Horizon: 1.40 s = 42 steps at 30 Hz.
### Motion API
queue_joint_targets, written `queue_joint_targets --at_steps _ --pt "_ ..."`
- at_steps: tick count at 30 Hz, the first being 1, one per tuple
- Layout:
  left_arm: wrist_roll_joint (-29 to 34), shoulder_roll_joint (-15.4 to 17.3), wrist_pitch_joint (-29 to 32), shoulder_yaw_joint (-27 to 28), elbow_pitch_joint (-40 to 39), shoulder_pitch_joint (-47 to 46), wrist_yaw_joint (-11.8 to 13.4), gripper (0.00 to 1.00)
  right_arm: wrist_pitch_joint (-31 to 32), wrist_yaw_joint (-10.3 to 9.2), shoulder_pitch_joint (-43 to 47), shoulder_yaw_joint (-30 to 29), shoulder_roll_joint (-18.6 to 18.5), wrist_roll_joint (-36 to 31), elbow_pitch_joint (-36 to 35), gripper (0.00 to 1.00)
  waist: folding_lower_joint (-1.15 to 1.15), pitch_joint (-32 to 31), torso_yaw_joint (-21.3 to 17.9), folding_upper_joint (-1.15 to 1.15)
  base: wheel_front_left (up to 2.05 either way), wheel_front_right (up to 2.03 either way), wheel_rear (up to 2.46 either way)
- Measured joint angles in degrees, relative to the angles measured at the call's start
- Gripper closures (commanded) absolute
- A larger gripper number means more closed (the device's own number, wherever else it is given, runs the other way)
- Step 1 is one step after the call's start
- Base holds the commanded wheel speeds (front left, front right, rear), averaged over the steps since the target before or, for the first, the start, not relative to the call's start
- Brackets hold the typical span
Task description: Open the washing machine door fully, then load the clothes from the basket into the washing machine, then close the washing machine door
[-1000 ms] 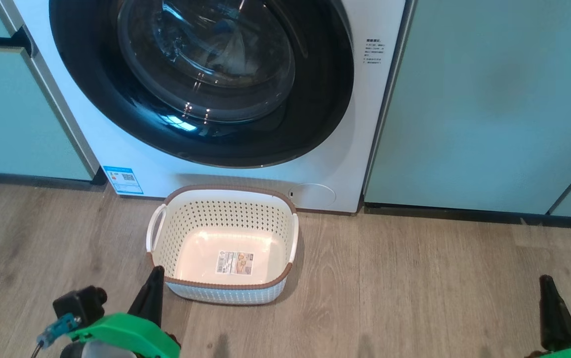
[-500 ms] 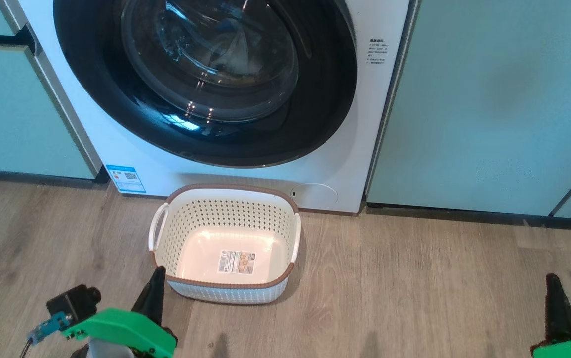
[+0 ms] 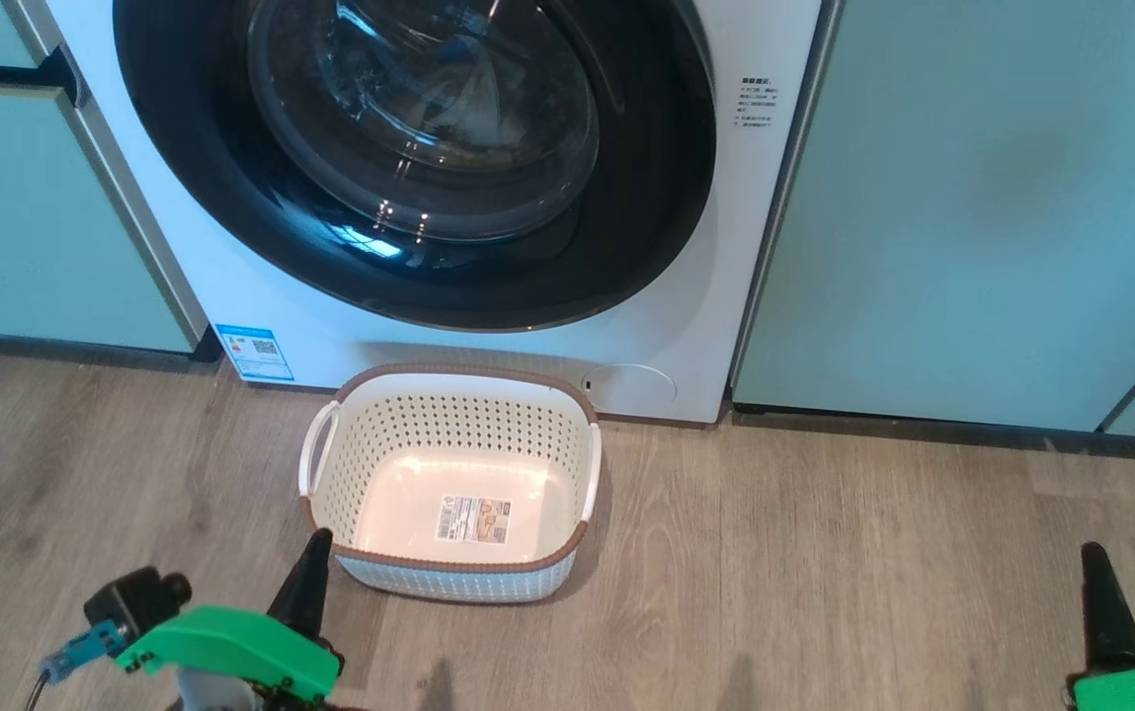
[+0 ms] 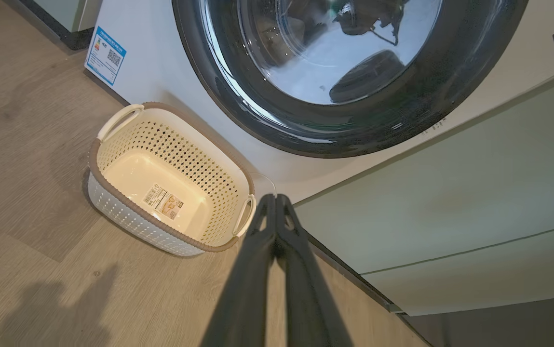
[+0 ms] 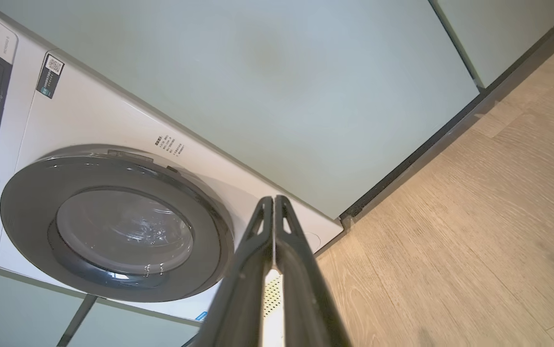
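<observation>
The washing machine stands straight ahead, its round glossy black door shut flat against the front. The cream basket sits on the floor just below the door, and only the label shows on its bottom. The clothes are out of view; something pale shows dimly behind the glass, too unclear to name. My left gripper is shut and hovers just off the basket's near left corner. My right gripper is shut, far right over the floor. In the wrist views the left gripper and right gripper show both fingers pressed together, holding nothing.
Pale green cabinet panels flank the machine on both sides, over a dark plinth. A blue sticker marks the machine's lower left corner and a round cover its lower right. Wood floor spreads between the basket and my right gripper.
The whole head picture has drifted slightly right, so the camera moved. Both grippers stay shut low in the view. The door and the basket have not moved.
</observation>
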Motion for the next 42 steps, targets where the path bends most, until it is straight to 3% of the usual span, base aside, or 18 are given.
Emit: queue_joint_targets --at_steps 42 --pt "-27.18 -1.65 4.13 3.11 5.52 -4.39 -3.07 1.0 5.57 -0.01 -4.76 -0.13 -0.85 26.84 4.58 1.0 0.0 0.07 1.19 0.0 0.0 0.0 0.0"
